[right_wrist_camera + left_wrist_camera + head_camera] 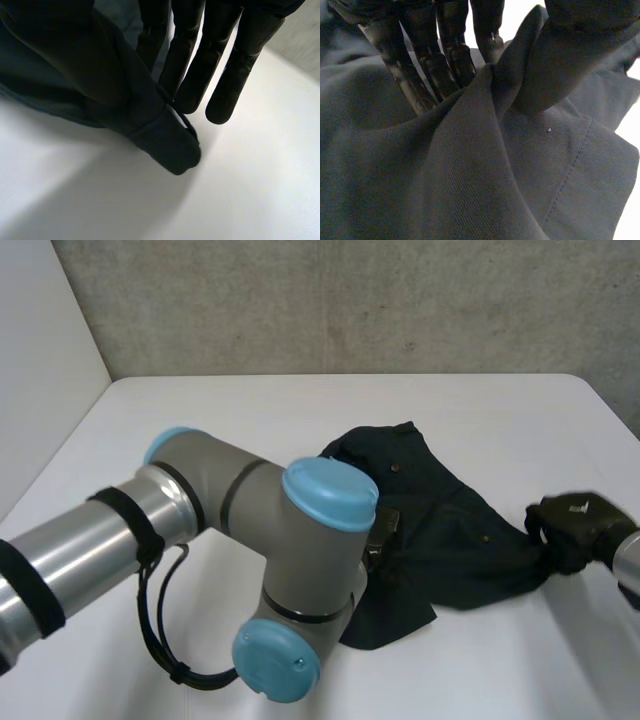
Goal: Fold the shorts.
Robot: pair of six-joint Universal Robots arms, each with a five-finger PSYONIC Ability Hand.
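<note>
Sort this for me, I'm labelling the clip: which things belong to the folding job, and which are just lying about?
Job: shorts; left hand and right hand, both pinching the cloth.
Background, nothing loose: table; wall.

Both robot hands (450,55) (190,60), pinch grips

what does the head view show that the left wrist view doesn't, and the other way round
Head view: the dark shorts as a whole, bunched on the white table. The left arm bends over them, the right hand is at their end on the robot's right, and the grey wall is behind.
Left wrist view: the left hand close up, its fingers pinching a raised fold of cloth, with a stitched hem beside it.
Both: the shorts' dark fabric.
</note>
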